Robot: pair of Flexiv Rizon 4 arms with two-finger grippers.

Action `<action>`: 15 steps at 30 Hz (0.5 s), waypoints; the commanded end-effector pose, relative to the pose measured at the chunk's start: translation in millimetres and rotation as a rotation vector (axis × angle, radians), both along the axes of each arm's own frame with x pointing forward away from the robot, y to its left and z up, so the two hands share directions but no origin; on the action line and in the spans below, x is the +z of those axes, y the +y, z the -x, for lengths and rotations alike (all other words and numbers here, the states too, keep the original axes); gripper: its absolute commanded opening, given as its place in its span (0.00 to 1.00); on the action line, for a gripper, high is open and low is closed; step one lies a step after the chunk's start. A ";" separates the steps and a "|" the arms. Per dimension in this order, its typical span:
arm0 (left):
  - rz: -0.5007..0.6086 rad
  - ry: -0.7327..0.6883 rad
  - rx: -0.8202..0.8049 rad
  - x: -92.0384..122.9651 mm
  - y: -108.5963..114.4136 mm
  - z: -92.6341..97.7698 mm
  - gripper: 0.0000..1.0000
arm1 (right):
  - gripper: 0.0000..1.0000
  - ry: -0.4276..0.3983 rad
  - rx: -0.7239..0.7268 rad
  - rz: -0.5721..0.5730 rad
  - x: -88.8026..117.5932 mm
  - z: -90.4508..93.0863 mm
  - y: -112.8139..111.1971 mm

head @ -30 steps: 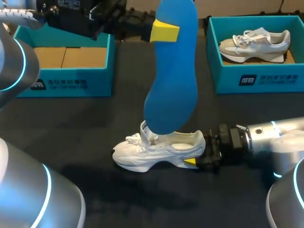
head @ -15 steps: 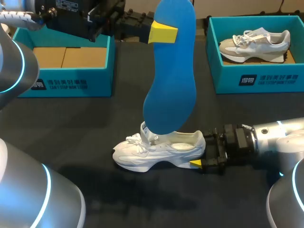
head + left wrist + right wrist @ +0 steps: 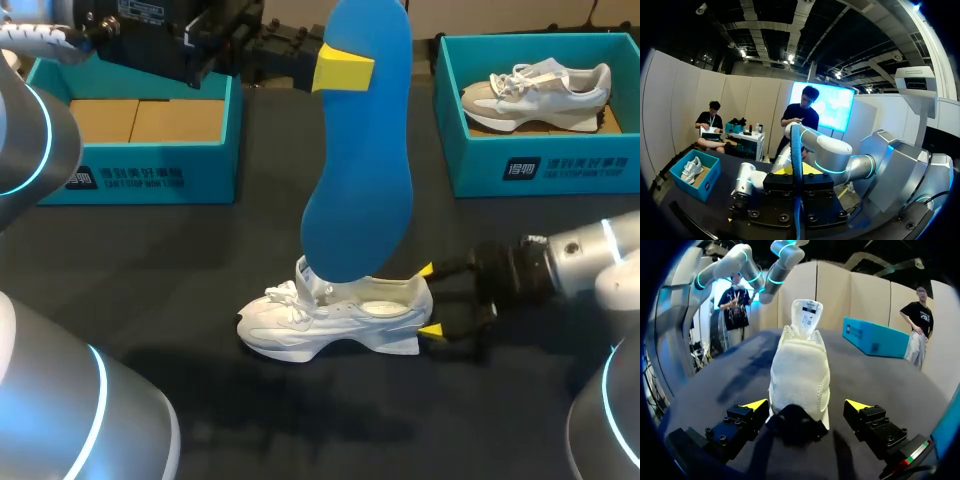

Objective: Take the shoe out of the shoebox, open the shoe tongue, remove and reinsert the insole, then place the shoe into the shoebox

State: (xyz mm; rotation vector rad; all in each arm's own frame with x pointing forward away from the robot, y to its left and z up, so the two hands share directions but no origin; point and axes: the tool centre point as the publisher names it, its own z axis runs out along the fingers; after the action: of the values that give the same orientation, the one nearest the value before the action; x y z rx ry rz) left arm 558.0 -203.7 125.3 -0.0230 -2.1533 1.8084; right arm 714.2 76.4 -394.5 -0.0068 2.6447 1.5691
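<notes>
2 tools, 2 very different jobs here. The left tool [image 3: 345,68] is clamped on the blue insole [image 3: 360,170] near its upper end. It holds the insole upright over the middle of the tabletop [image 3: 200,400], with the lower end down at the mouth of the white shoe [image 3: 335,315]. Whether the insole touches the shoe, I cannot tell. The shoe sits on its sole, toe to the left, tongue [image 3: 807,315] standing up. The right tool [image 3: 432,300] is spread wide, 1 yellow fingertip [image 3: 756,404] on either side of the heel, gripping nothing.

And that is the worry! With nothing holding the shoe, a push from the insole could shove it leftward or roll it onto its side. The insole is long and looks soft, and it is pinched at 1 end only. I would expect it to buckle or snag on the collar rather than slide in flat. If the right tool closes off-centre, it could knock the heel sideways first.

Room to work? Dark tabletop shows on every side of the shoe, widest on the near side. The left shoebox [image 3: 135,175], showing only its cardboard floor, sits far left. The right shoebox [image 3: 540,165], with a second shoe [image 3: 535,95] inside, sits far right. Both rims are well apart from the shoe.
</notes>
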 end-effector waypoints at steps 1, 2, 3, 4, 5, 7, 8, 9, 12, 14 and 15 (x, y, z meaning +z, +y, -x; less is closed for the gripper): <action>0.001 0.000 -0.001 -1.3 -1.1 -0.3 0.00 | 1.00 -0.019 -0.030 0.182 28.1 10.6 -8.9; 0.001 0.000 -0.001 -1.3 -1.1 -0.3 0.00 | 1.00 -0.029 -0.034 0.203 32.6 11.1 -10.6; 0.001 0.000 -0.001 -1.3 -1.1 -0.3 0.00 | 1.00 -0.037 -0.035 0.226 35.7 11.8 -11.3; 0.001 0.000 -0.001 -1.3 -1.1 -0.3 0.00 | 1.00 -0.039 -0.036 0.239 36.7 12.0 -11.5; 0.001 0.000 -0.001 -1.3 -1.1 -0.3 0.00 | 1.00 -0.043 -0.040 0.298 40.2 12.6 -12.0; 0.001 0.000 -0.001 -1.3 -1.1 -0.3 0.00 | 1.00 -0.047 -0.036 0.369 43.9 13.1 -12.6; 0.001 0.000 -0.001 -1.3 -1.1 -0.3 0.00 | 1.00 -0.045 -0.034 0.396 45.2 13.2 -13.0; 0.001 0.000 -0.001 -1.3 -1.1 -0.3 0.00 | 1.00 -0.042 -0.030 0.428 46.6 13.3 -13.5; 0.001 0.000 -0.001 -1.3 -1.1 -0.3 0.00 | 1.00 -0.022 -0.018 0.537 50.0 13.6 -14.7; 0.001 0.000 -0.001 -1.3 -1.1 -0.3 0.00 | 1.00 -0.004 -0.013 0.590 52.2 13.7 -15.5; 0.001 0.000 -0.001 -1.3 -1.1 -0.3 0.00 | 1.00 0.003 -0.012 0.623 53.3 13.7 -15.6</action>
State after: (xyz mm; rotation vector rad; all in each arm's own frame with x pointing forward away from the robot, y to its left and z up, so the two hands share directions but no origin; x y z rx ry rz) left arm 558.0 -203.7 125.3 -0.0231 -2.1532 1.8085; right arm 696.4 61.0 -350.4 -0.0364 2.8067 1.1675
